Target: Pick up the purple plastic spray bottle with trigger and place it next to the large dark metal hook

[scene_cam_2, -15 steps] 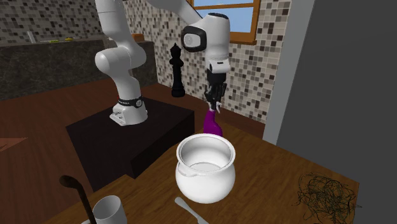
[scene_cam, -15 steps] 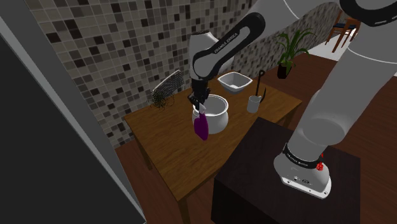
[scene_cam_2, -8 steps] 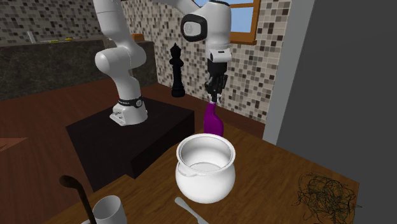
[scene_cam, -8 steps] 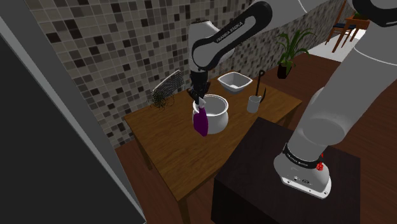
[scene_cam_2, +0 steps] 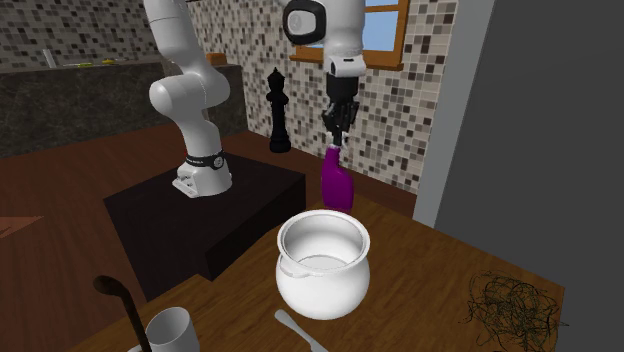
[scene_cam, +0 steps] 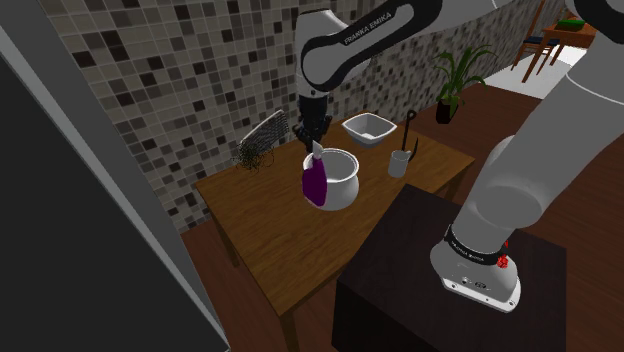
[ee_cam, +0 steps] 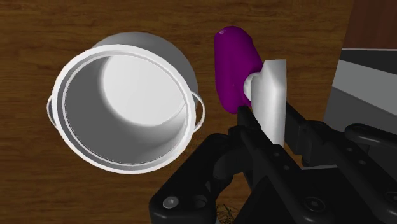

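Observation:
The purple spray bottle (scene_cam: 314, 184) with a white trigger head hangs upright just above the wooden table (scene_cam: 262, 235), close beside the white pot (scene_cam: 340, 178). My gripper (scene_cam: 315, 147) is shut on the bottle's white head (ee_cam: 271, 95), and the purple body (ee_cam: 233, 66) points down at the tabletop. From the second exterior view the bottle (scene_cam_2: 337, 184) hangs under the gripper (scene_cam_2: 335, 140), behind the pot (scene_cam_2: 322, 263). The dark hook (scene_cam: 410, 132) stands by a white cup (scene_cam: 398, 163) at the table's far end, beyond the pot.
A white bowl (scene_cam: 367, 127), a grey ribbed rack (scene_cam: 271, 128) and a tangle of dark wire (scene_cam: 254, 156) lie along the table's wall side. The dark stand (scene_cam: 440, 280) is beside the table. A black chess piece (scene_cam_2: 279, 110) stands further off.
The arm has risen and carried the bottle upward. The bottle has swung from a slight tilt to upright and sits nearer the pot's rim.

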